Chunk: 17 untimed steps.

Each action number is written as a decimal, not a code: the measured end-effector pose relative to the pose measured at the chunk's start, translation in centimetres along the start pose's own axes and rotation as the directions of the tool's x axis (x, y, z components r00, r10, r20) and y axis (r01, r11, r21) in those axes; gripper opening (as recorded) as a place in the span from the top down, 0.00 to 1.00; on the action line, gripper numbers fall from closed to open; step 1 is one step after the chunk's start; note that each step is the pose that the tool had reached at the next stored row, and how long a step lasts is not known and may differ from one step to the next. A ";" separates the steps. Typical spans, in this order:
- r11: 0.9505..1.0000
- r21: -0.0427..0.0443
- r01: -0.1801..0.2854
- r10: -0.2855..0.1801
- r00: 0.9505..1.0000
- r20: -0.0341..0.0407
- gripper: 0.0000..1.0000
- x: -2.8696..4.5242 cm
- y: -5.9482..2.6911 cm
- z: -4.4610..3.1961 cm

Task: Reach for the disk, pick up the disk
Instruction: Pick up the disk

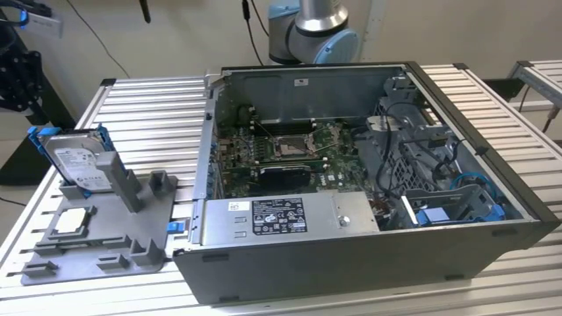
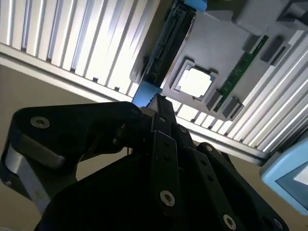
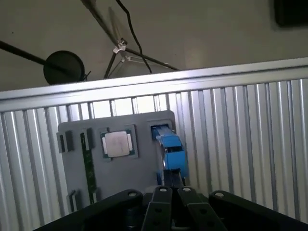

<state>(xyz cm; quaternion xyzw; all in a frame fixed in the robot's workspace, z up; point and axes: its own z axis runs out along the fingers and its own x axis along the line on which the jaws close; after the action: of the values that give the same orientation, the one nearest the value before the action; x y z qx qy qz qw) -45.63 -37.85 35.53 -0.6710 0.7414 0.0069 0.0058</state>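
Observation:
The disk (image 1: pixel 77 160) is a silver-grey drive with a white label in a blue bracket. It stands upright in a grey holder (image 1: pixel 97 243) on the exterior view's left. Both wrist views look down on it edge-on, as a dark strip with blue ends (image 2: pixel 168 43) (image 3: pixel 171 150). My black gripper (image 2: pixel 157 101) (image 3: pixel 172 186) hangs above the holder, over one blue end of the disk and apart from it. Its fingers are pressed together with nothing between them.
A square silver chip (image 3: pixel 117 143) (image 2: pixel 195 81) and a green memory stick (image 3: pixel 86 159) lie in the holder beside the disk. An open computer case (image 1: pixel 351 171) with a labelled grey box (image 1: pixel 290 217) stands on the ribbed metal table (image 1: pixel 149 125). The arm's base (image 1: pixel 312 29) rises behind the case.

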 end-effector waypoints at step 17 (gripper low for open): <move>0.997 -0.001 0.078 -0.078 0.997 0.000 0.00 0.00 0.00 0.04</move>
<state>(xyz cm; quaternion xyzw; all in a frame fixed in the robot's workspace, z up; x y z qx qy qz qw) -45.62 -37.85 35.49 -0.6994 0.7146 0.0071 0.0056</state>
